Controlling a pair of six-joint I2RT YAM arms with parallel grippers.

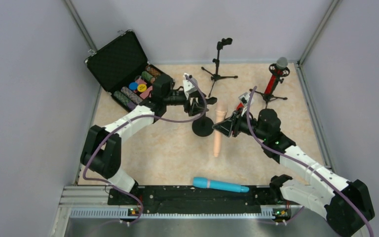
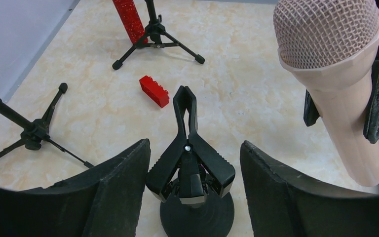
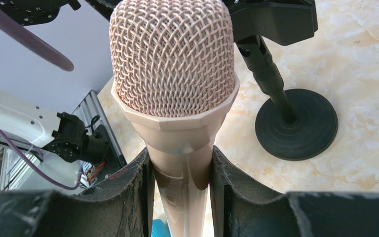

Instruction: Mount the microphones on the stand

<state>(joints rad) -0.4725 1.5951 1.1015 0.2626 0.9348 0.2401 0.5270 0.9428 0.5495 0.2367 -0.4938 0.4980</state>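
Beige microphone (image 3: 177, 123), right pincer (image 3: 180, 170) (clamped), stand (image 3: 296, 123) near

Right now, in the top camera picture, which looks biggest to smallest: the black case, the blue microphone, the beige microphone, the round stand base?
1. black case
2. blue microphone and beige microphone: about alike; beige is held up nearer the camera
3. round stand base

Robot lab test cell: grey panel walls (image 1: 24, 74), aluminium frame rail (image 1: 202, 213), marble-pattern tabletop (image 1: 158, 153).
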